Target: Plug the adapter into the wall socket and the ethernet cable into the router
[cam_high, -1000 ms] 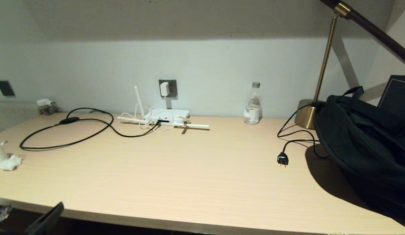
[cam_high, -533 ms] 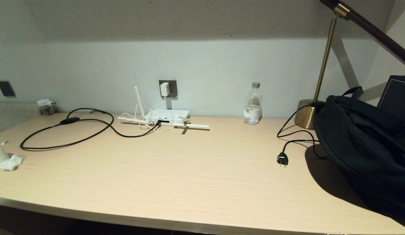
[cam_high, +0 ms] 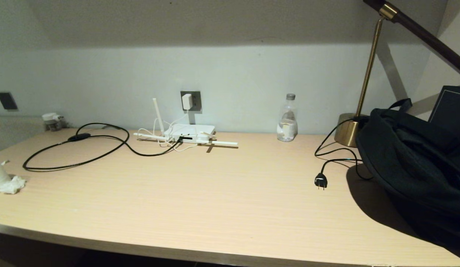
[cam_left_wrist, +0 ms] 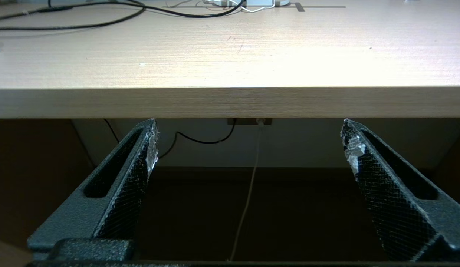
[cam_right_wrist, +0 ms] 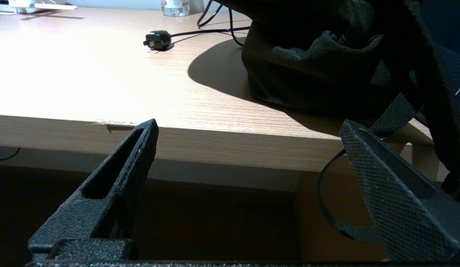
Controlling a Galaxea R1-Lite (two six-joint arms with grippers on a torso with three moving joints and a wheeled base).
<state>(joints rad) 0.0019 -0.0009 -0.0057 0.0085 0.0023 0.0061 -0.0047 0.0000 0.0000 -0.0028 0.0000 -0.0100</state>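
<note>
The white adapter (cam_high: 186, 101) sits in the grey wall socket (cam_high: 196, 97) above the desk's back edge, with its thin white cord hanging down to the router (cam_high: 189, 132). The white router lies flat below the socket with its antennas spread; one stands upright. The black ethernet cable (cam_high: 78, 137) loops over the left of the desk, and its end meets the router's front edge. Both grippers are out of the head view. My left gripper (cam_left_wrist: 249, 124) and right gripper (cam_right_wrist: 249, 124) hang open and empty just below the desk's front edge.
A water bottle (cam_high: 288, 118) stands at the back, right of the router. A brass lamp (cam_high: 347, 129) has its black two-pin plug (cam_high: 321, 181) lying loose on the desk (cam_high: 215, 200). A black backpack (cam_high: 411, 163) fills the right end. Crumpled tissue (cam_high: 11, 184) lies far left.
The left gripper, seen at the bottom left corner of the head view a second ago, has dropped out of that view. Nothing on the desk has moved.
</note>
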